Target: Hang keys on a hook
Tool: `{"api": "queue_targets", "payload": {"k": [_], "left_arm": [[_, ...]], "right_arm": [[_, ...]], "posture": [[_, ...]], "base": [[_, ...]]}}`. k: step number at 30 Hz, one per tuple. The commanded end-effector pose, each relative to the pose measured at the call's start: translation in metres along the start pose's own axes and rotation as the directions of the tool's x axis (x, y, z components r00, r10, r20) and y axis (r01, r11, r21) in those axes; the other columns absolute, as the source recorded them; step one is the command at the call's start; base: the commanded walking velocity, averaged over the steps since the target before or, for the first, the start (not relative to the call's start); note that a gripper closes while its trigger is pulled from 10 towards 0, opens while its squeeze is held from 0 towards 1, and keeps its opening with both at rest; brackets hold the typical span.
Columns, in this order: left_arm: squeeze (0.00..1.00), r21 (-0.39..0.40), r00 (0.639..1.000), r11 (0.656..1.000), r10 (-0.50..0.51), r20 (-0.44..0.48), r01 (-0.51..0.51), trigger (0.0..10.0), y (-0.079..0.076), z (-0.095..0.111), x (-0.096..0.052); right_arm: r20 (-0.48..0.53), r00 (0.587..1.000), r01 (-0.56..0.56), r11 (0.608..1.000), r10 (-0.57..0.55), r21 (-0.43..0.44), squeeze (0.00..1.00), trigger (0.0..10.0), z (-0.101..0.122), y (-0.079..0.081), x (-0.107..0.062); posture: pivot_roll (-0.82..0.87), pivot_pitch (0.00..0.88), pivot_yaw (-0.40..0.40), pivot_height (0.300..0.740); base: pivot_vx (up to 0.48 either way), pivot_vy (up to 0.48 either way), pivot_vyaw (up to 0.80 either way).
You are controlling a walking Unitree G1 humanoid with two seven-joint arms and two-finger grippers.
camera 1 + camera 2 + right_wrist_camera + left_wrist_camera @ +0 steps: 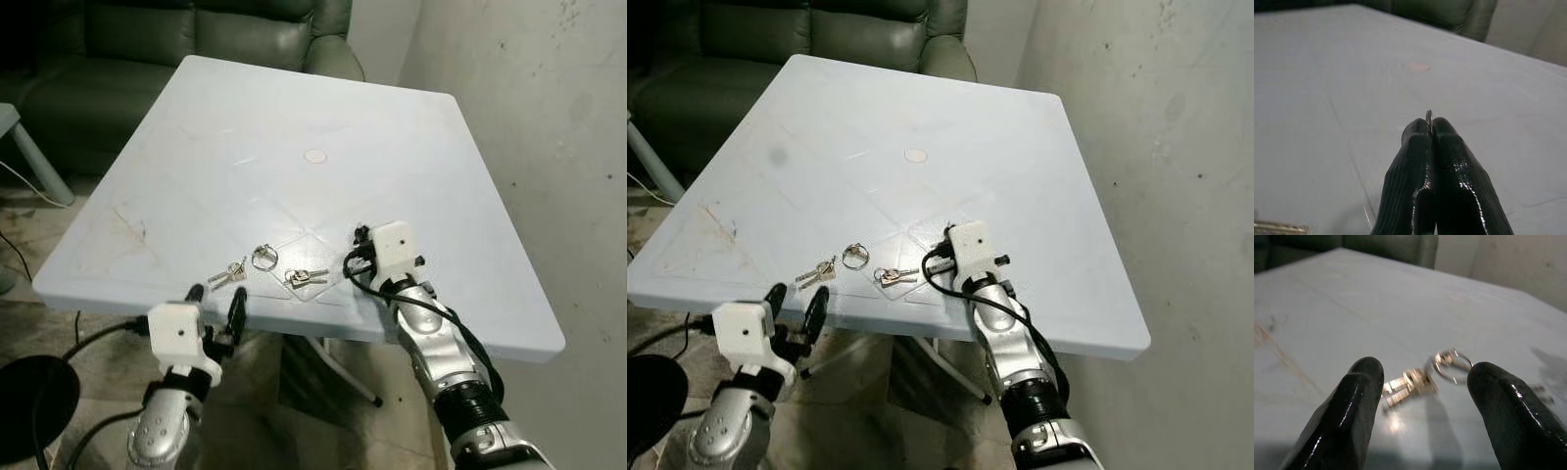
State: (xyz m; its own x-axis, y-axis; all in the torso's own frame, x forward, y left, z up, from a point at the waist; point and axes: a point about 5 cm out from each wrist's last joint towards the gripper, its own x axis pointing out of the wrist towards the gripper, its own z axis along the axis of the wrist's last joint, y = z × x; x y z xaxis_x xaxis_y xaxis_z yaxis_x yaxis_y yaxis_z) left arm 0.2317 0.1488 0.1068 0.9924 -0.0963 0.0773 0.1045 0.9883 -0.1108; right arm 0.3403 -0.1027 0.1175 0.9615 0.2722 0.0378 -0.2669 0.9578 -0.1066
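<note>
A bunch of keys (232, 272) on a metal ring (265, 257) lies near the front edge of the pale blue table (294, 117). A second small bunch (306, 277) lies just to its right. My left gripper (217, 299) hovers open at the table's front edge. In the left wrist view the first bunch (1410, 384) lies just beyond the gap between the two fingers (1352, 406). My right gripper (1429, 125) is low over the table to the right of the second bunch. It is shut on a thin metal ring (1428, 116) that sticks up between its tips.
A dark green sofa (196, 39) stands behind the table. A bare grey wall (549, 147) runs along the right. A small round mark (314, 155) sits mid-table. A black round object (29, 411) and cables lie on the floor at lower left.
</note>
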Motion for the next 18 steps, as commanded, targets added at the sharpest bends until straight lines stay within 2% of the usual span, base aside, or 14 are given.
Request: {"api": "queue_targets", "payload": {"k": [1, 2, 4, 5, 6, 7, 8, 11, 12, 13, 16, 18], "left_arm": [[0.00, -0.010, 1.000, 1.000, 0.015, 0.001, -0.015, 10.0, 0.003, 0.002, 0.004], [0.00, -0.005, 1.000, 1.000, 0.020, 0.023, -0.020, 10.0, 0.005, 0.009, 0.011], [0.00, 0.001, 0.999, 1.000, 0.023, 0.030, -0.023, 10.0, 0.006, 0.012, 0.013], [0.00, -0.003, 0.999, 1.000, 0.025, 0.040, -0.025, 10.0, 0.008, 0.015, 0.017], [0.00, -0.002, 0.998, 0.999, 0.033, 0.050, -0.033, 10.0, 0.011, 0.020, 0.020], [0.00, -0.001, 0.997, 0.999, 0.039, 0.060, -0.039, 10.0, 0.014, 0.023, 0.023], [0.00, 0.004, 0.997, 0.999, 0.043, 0.070, -0.044, 10.0, 0.017, 0.027, 0.025], [0.00, 0.013, 0.996, 0.999, 0.045, 0.078, -0.046, 10.0, 0.022, 0.031, 0.028], [0.00, 0.011, 0.994, 0.998, 0.058, 0.087, -0.060, 10.0, 0.027, 0.033, 0.030], [0.00, 0.009, 0.992, 0.997, 0.075, 0.099, -0.077, 10.0, 0.034, 0.036, 0.033], [0.00, 0.008, 0.992, 0.997, 0.079, 0.101, -0.080, 10.0, 0.035, 0.037, 0.034], [0.00, 0.009, 0.988, 0.994, 0.111, 0.105, -0.112, 10.0, 0.044, 0.037, 0.038]], "right_arm": [[0.022, 0.999, 0.030, 0.999, -0.031, 0.036, 0.00, 0.0, 0.004, -0.008, -0.003], [0.050, 0.998, 0.038, 0.998, -0.041, 0.054, 0.00, 0.4, 0.009, -0.011, -0.005], [0.059, 0.998, 0.035, 0.997, -0.039, 0.062, 0.00, 0.4, 0.011, -0.011, -0.006], [0.082, 0.996, 0.032, 0.997, -0.038, 0.064, 0.00, 0.0, 0.014, -0.012, -0.007], [0.092, 0.995, 0.031, 0.997, -0.038, 0.077, 0.00, 0.0, 0.016, -0.013, -0.008], [0.098, 0.994, 0.036, 0.996, -0.044, 0.086, 0.00, 0.9, 0.018, -0.014, -0.010], [0.120, 0.992, 0.035, 0.995, -0.046, 0.095, 0.00, 0.0, 0.021, -0.015, -0.012], [0.150, 0.988, 0.012, 0.994, -0.028, 0.107, 0.00, 0.1, 0.025, -0.015, -0.015], [0.151, 0.988, 0.003, 0.992, -0.021, 0.122, 0.00, 10.0, 0.025, -0.015, -0.017], [0.153, 0.988, -0.005, 0.990, -0.017, 0.141, 0.00, 10.0, 0.024, -0.015, -0.021], [0.152, 0.988, -0.004, 0.989, -0.018, 0.145, 0.00, 10.0, 0.025, -0.015, -0.021], [0.155, 0.988, -0.010, 0.987, -0.016, 0.162, 0.00, 10.0, 0.020, -0.016, -0.026]], "posture": [[-0.03, 0.016, -0.068, 0.728], [-0.04, 0.003, -0.062, 0.728], [-0.04, 0.003, -0.062, 0.728], [-0.04, 0.000, -0.058, 0.728], [-0.05, 0.000, -0.053, 0.728], [-0.05, 0.000, -0.049, 0.728], [-0.06, 0.000, -0.048, 0.728], [-0.06, 0.000, -0.048, 0.728], [-0.06, 0.000, -0.045, 0.728], [-0.06, 0.000, -0.045, 0.728], [-0.06, 0.000, -0.045, 0.728], [-0.07, 0.000, -0.041, 0.728]], "base": [[0.000, 0.000, 0.00], [0.000, 0.000, 0.00], [0.000, 0.000, 0.00], [0.000, 0.000, 0.00], [0.000, 0.000, 0.00], [0.000, 0.000, 0.00], [0.000, 0.000, 0.00], [0.000, 0.000, 0.00], [0.000, 0.000, 0.00], [0.000, 0.000, 0.00], [0.000, 0.000, 0.00], [0.000, 0.000, 0.00]]}}
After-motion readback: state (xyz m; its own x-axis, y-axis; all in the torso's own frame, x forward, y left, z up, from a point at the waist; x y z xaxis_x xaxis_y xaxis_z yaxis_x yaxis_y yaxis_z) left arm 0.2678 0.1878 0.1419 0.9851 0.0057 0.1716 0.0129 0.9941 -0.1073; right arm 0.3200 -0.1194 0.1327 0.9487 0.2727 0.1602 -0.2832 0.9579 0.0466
